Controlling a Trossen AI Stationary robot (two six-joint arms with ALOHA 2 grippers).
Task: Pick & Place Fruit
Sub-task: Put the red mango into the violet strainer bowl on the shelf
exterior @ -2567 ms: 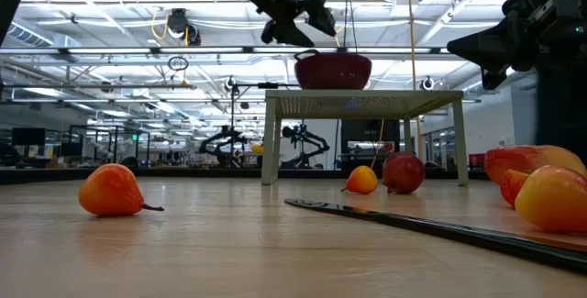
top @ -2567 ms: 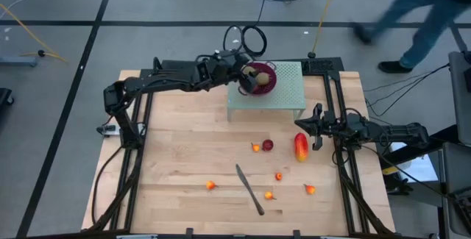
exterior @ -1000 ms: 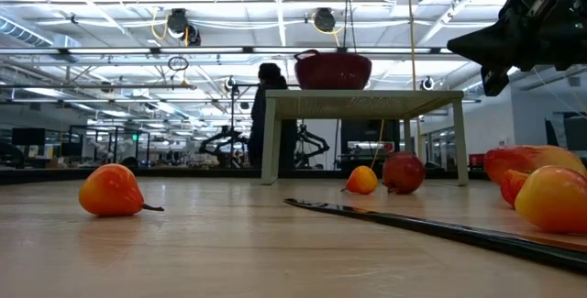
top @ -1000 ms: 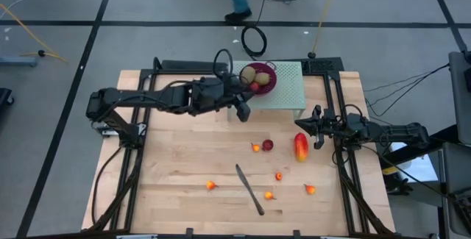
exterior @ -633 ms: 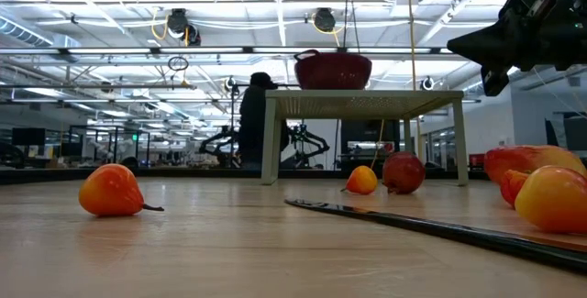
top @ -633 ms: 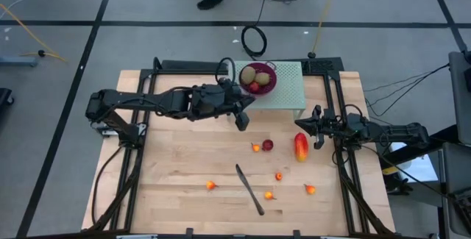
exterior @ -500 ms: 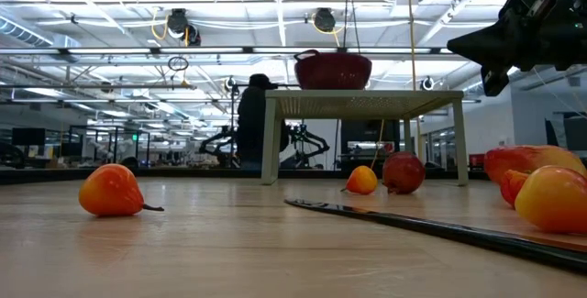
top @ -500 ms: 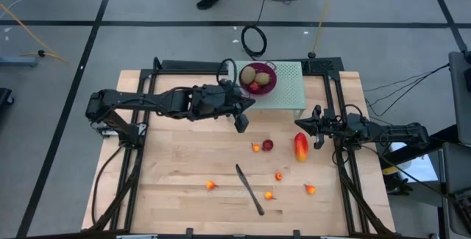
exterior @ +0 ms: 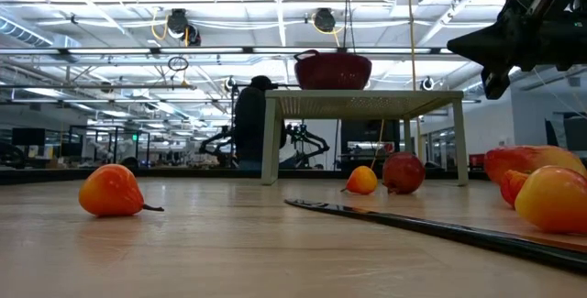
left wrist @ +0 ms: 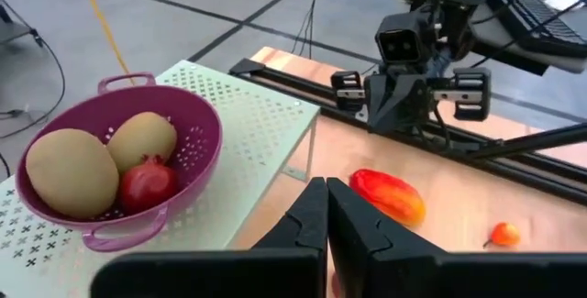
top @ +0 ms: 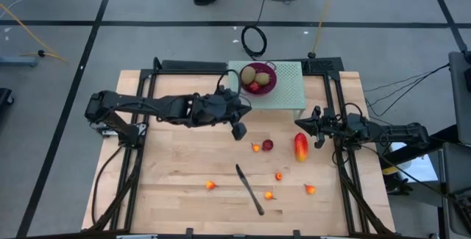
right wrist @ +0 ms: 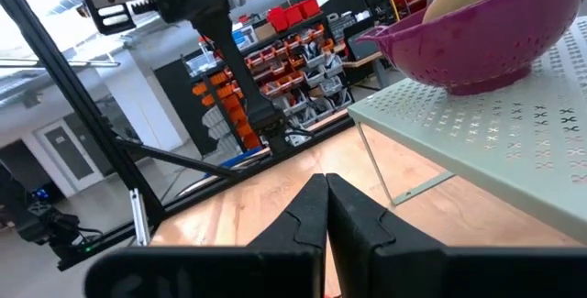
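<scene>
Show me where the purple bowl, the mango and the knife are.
purple bowl [left wrist: 197, 137], left wrist view, on its side wall.
mango [top: 300, 147], high view, on its middle.
knife [top: 249, 189], high view, middle of its length.

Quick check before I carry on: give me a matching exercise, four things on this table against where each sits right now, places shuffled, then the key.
Things:
1. kiwis
2. mango
3. knife
4. left hand

Places:
A. lying on the bare wood among the small orange-red fruit
B. inside the purple bowl on the pale green stand
C. shut and empty, over the wood just off the stand's front corner
D. on the wood just in front of the right hand

Pairs: 1-B, 2-D, 3-A, 4-C
</scene>
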